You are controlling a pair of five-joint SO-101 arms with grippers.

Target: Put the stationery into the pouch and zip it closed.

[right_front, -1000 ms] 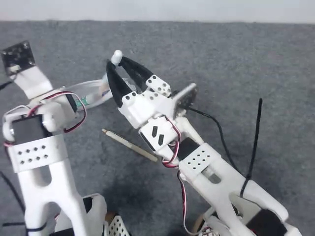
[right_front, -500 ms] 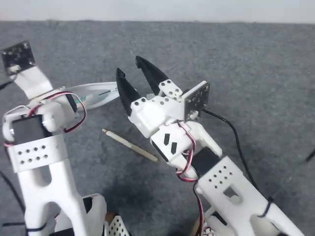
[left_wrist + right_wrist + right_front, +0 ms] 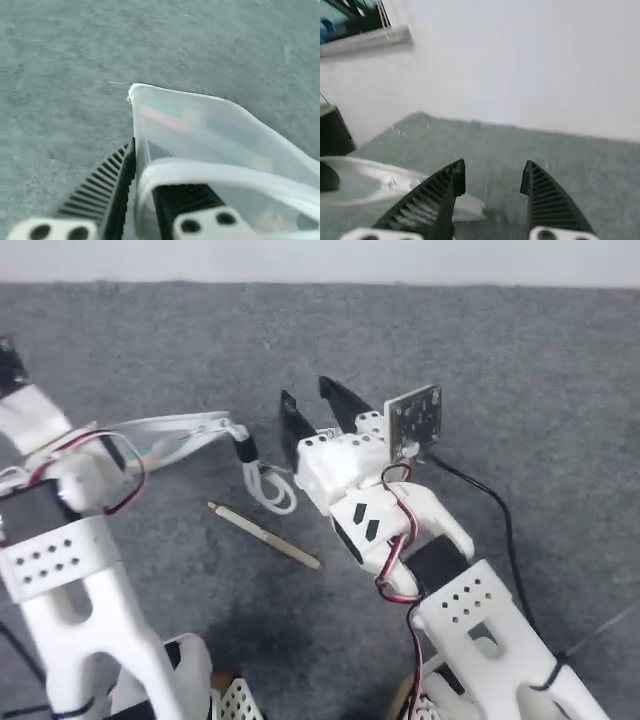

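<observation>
The grey tabletop (image 3: pixel 520 360) looks soft like carpet. The left jaws are clamped on one end of the see-through pouch (image 3: pixel 210 130), with its wall pinched between them. The pouch sticks out sideways toward the right jaws. Those are wide apart with nothing in them, near the pouch's zip end but not touching it. A thin pale stick (image 3: pixel 265 535) lies on the tabletop between the two arms, outside the pouch. A white cord loop (image 3: pixel 272 488) hangs from the black zip pull (image 3: pixel 245 449).
</observation>
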